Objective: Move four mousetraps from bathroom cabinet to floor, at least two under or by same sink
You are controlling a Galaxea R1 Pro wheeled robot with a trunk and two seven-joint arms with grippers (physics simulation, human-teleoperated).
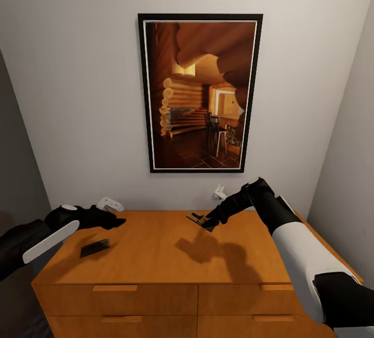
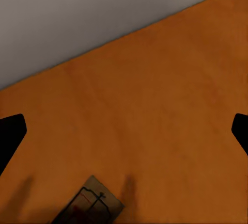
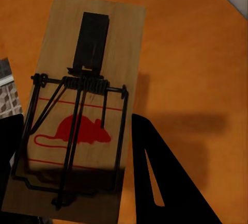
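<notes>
Right gripper (image 3: pixel 72 182) clamped on tan mousetrap (image 3: pixel 85 105) raised over cabinet (image 1: pixel 156 255) top, board tilted, red mouse print under wire bar, second mousetrap (image 1: pixel 94 247) flat near left gripper (image 1: pixel 115 221), fingers spread wide

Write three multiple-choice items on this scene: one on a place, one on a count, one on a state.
1. Where does the flat tan wooden mousetrap near the left hand lie?
A. on the orange-brown wooden cabinet top
B. in an open drawer
C. on the framed picture

2. How many mousetraps show in the head view?
A. two
B. four
C. none

3. The right hand is:
A. open above the cabinet
B. shut on a mousetrap
C. holding a drawer handle

Key: 1 A, the mousetrap rests on the cabinet below the left hand. 2 A, one lying, one gripped. 3 B, the right hand clamps the held mousetrap.
</notes>
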